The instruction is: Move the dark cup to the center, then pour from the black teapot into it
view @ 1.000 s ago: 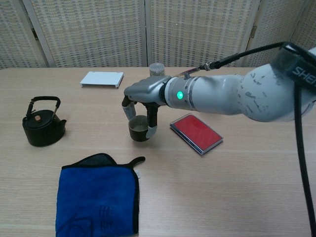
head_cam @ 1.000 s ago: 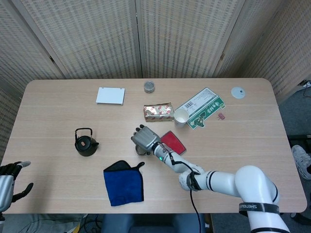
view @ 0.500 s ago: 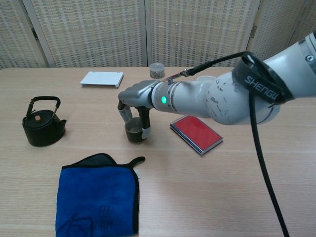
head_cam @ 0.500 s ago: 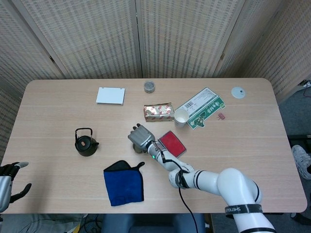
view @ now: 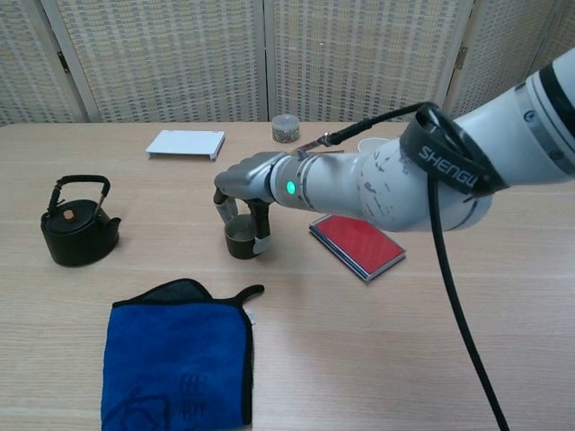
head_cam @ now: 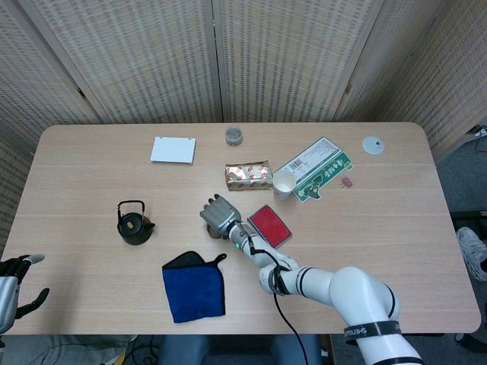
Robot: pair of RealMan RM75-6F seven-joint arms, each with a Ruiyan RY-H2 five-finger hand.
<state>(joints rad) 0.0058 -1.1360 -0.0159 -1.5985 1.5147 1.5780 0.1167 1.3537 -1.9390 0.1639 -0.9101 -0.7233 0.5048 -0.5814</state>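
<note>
One right robot hand (view: 244,187) grips dark cup (view: 241,241) mid-table.

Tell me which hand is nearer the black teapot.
Right. The right hand holds the dark cup mid-table, right of the teapot. The left hand hangs off the table's near-left corner, farther from it.

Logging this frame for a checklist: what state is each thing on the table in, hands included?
Dark cup: upright on the table, held by the right hand.
Teapot: upright, lid on, untouched.
Left hand: off the table edge, holding nothing, fingers apart.
Blue cloth: folded flat.
Paper cup: upright.
Red case: closed, flat.
</note>
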